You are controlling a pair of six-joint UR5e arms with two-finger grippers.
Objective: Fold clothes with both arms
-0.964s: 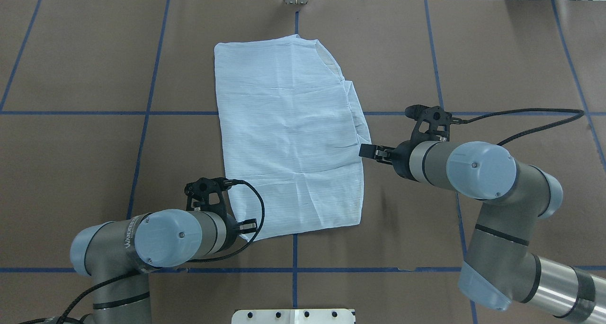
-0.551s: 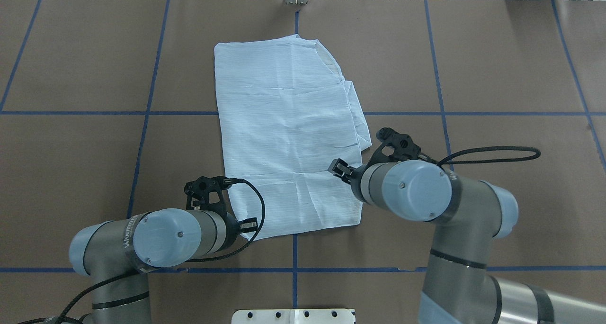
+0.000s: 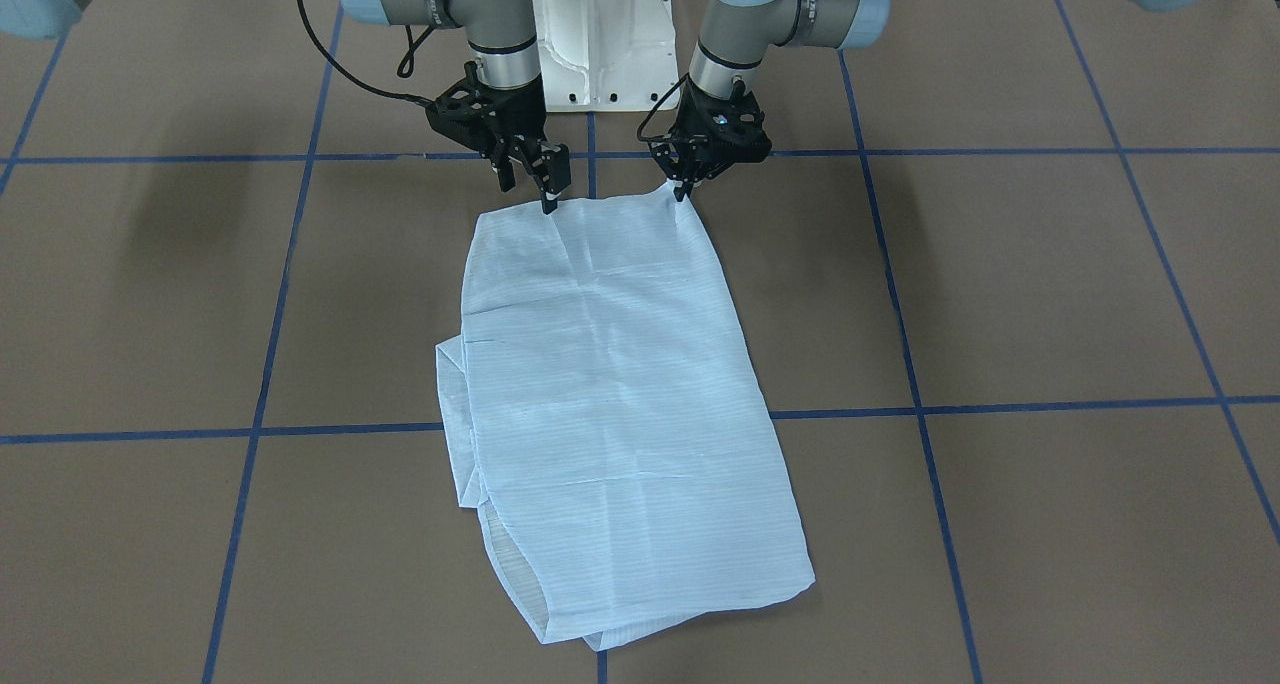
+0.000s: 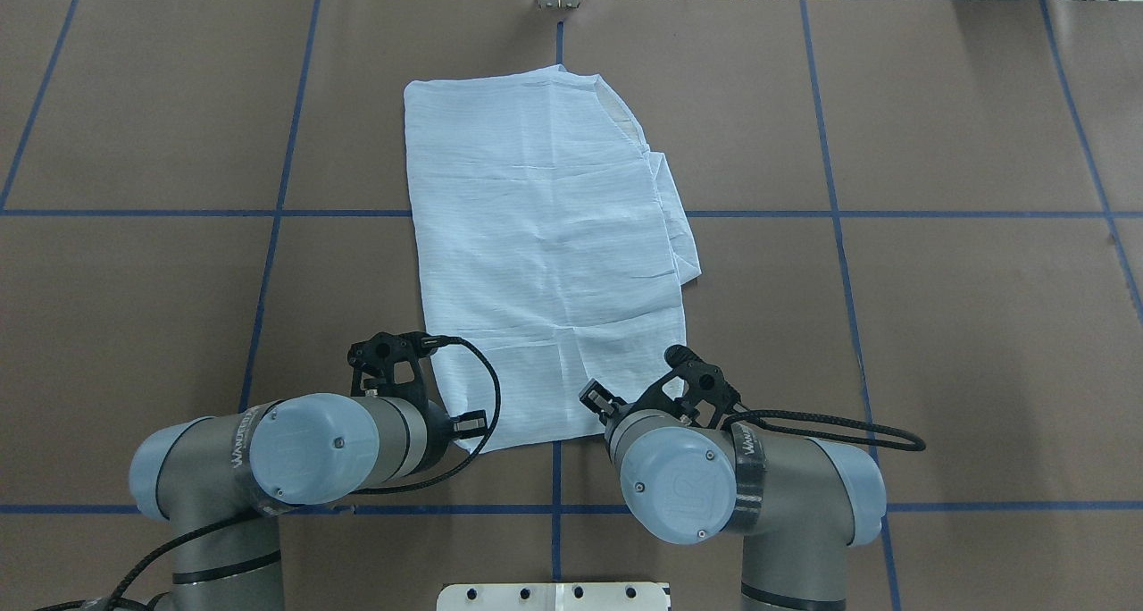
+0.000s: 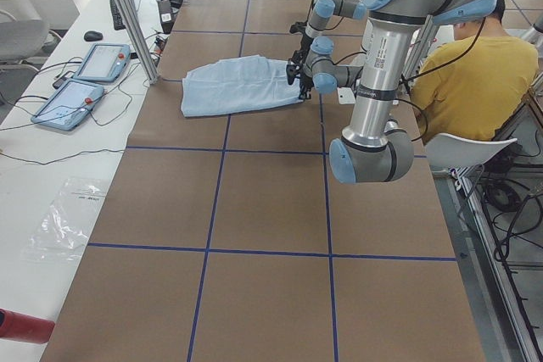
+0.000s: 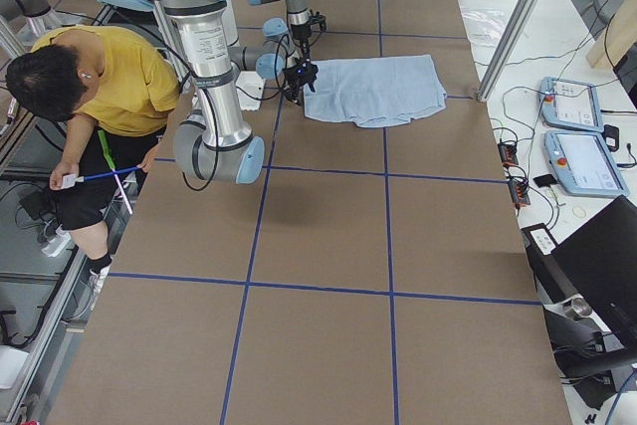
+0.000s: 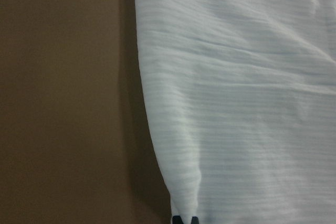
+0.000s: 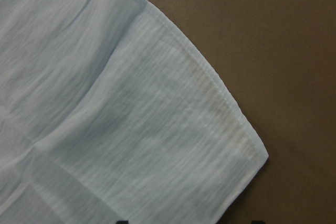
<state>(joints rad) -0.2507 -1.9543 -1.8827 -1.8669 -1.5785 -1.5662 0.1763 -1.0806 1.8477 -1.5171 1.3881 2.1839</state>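
The shirt (image 4: 545, 263) lies flat near the middle of the table (image 4: 134, 280), folded into a long strip. Its long axis runs straight away from me toward the far edge. The straight short edge is nearest the robot, and the far end has a curved open edge at its right corner. Partway along the right side, a tucked layer pokes out.

Both pincers sit at the near edge, one at each corner, pointing down. The left pincer (image 3: 683, 192) is closed on the near left corner. Its wrist camera shows the fabric drawn into a ridge that ends between the pinched tips, and the front-facing view shows that corner slightly peaked. The overhead view hides this under the wrist.

The right pincer (image 3: 550, 199) is at the near right corner with its jaws spread wide and nothing gripped. In its wrist camera the two tips barely show at the bottom edge, far apart, with the corner lying flat just ahead of them. From the front, one tip looks to be touching the hem, though I can't confirm it.
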